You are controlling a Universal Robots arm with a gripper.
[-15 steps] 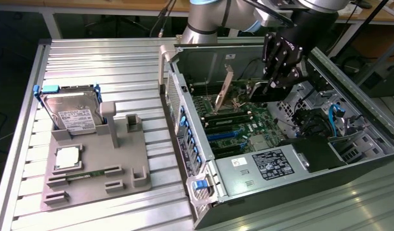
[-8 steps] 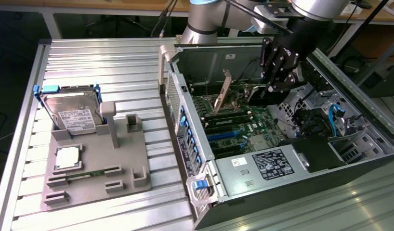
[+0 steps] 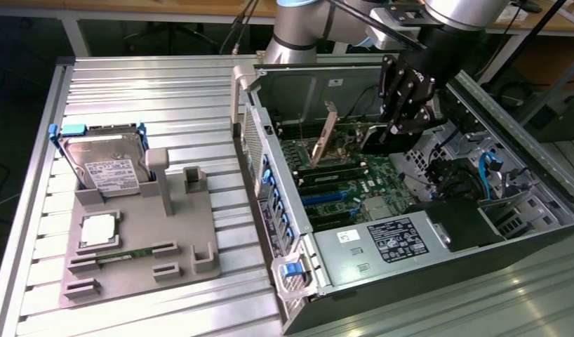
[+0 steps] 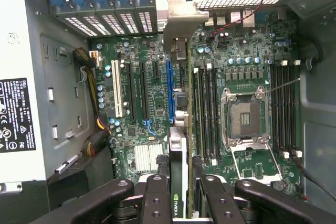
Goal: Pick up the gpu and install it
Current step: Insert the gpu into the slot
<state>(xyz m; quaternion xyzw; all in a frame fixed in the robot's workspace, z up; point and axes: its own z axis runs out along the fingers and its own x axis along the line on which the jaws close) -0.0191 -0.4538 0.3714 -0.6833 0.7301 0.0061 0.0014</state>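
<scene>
The gripper (image 3: 399, 130) (image 4: 181, 203) has its jaws squeezed on the gpu (image 3: 381, 144) (image 4: 178, 166). The gpu is held on its edge inside the open case (image 3: 297, 88), just over the green board (image 4: 152, 103). I cannot tell if they touch. The case lies on a ribbed metal table (image 3: 128, 91). A grey tray (image 3: 128, 260) with a hard drive (image 3: 104, 165) sits beside it. Wooden desks (image 3: 156, 7) stand behind.
</scene>
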